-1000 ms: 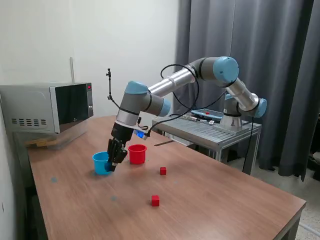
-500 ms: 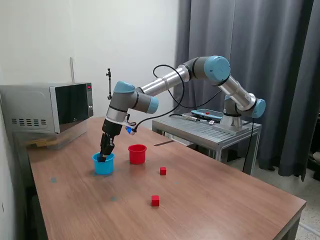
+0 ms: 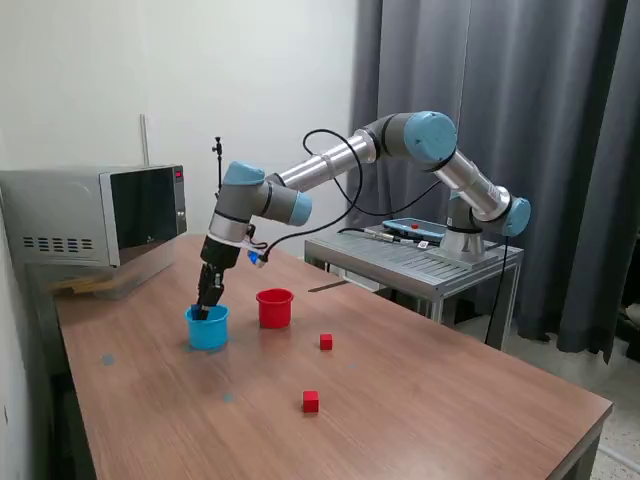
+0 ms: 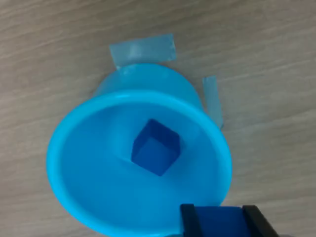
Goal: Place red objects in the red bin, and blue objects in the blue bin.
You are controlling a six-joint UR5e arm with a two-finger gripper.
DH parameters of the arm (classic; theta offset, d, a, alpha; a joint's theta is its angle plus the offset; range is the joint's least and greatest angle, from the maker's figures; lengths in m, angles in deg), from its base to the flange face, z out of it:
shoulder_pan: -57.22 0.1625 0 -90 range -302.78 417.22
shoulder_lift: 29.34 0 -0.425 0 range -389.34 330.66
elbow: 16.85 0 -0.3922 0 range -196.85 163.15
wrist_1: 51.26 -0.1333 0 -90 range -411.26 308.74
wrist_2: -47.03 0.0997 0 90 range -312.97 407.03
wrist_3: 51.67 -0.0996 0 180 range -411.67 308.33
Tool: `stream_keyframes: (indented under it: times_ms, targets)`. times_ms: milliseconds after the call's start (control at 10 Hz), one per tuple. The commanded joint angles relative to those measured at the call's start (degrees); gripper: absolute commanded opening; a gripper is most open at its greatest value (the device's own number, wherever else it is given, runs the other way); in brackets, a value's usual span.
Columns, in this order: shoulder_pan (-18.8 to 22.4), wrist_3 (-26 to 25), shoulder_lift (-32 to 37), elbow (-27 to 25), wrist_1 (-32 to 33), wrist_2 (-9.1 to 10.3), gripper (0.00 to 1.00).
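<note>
The blue bin (image 3: 207,328) is a cyan cup on the wooden table, and the red bin (image 3: 274,307) is a red cup just to its right in the exterior view. My gripper (image 3: 207,304) hangs right over the blue bin's rim. In the wrist view the gripper (image 4: 218,217) is shut on a dark blue cube (image 4: 217,224) above the blue bin (image 4: 74,163). A second blue cube (image 4: 154,147) lies on the cup's floor. Two red cubes (image 3: 326,341) (image 3: 311,401) sit on the table nearer the camera, apart from both cups.
A microwave (image 3: 95,215) stands at the table's back, on the exterior view's left. A metal side table (image 3: 420,258) carrying the arm's base is at the back right. Pale tape strips (image 4: 143,49) lie on the wood beside the blue bin.
The gripper moved from the gap between the two cups toward the exterior view's left, ending over the blue bin. In the last half second it barely shifted.
</note>
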Motion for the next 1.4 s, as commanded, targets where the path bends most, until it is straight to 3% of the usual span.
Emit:
stream_keyframes:
  times_ms: [0,1300]
  targets:
    - [0.0,0.0,0.1,-0.8,0.0,0.0,0.0]
    - [-2.6,-0.1,3.2,-4.8,-1.0,0.09,0.0]
